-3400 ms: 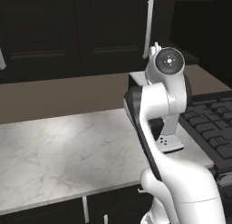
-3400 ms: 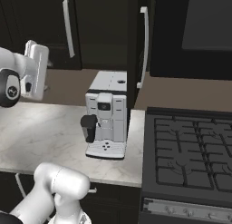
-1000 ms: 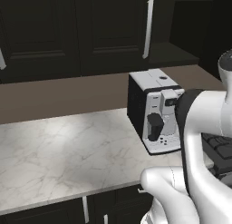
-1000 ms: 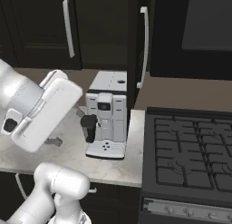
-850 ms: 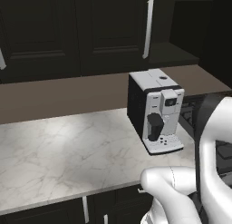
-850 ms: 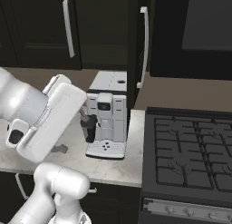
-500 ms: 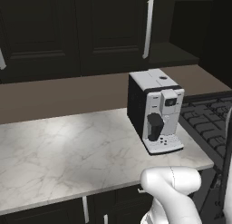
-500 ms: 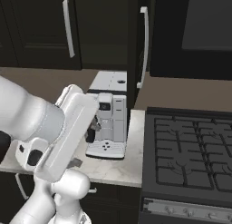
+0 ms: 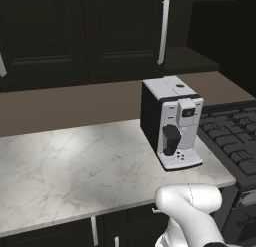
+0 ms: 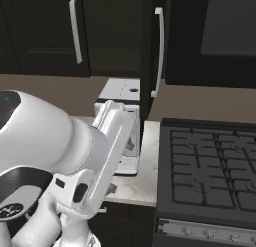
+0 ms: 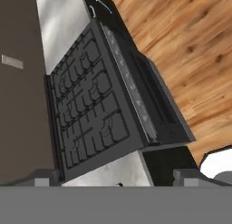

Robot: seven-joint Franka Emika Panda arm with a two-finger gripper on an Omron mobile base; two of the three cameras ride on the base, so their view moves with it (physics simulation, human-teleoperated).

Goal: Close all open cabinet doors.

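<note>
In the left base view we see a pale marble counter (image 9: 75,166) running across the middle, with a brown wall strip behind it. A white and black coffee machine (image 9: 171,123) stands upright near the counter's right end, just beside a black gas stove (image 9: 232,141). Above, the nearly black cabinet doors (image 9: 120,36) span the top; one door (image 9: 177,31) with a long silver bar handle (image 9: 163,32) sits shut, flush with the row, with a dark opening to its right. The arm's white base (image 9: 192,213) rises at the lower right.

In the right base view we see the white arm (image 10: 65,156) close to the camera at the lower left, partly covering the coffee machine (image 10: 122,98). The open door (image 10: 150,46) shows edge-on above the machine, its handle (image 10: 159,53) facing right. Another dark door (image 10: 50,31) with a handle (image 10: 75,31) sits to the left. The stove (image 10: 210,166) lies at the right.

In the hand view we look down on the stove (image 11: 90,114), tilted, beside a wooden floor (image 11: 190,51). Only the finger tips (image 11: 186,175) peek over the bottom edge, far apart, so the jaws stand open.
</note>
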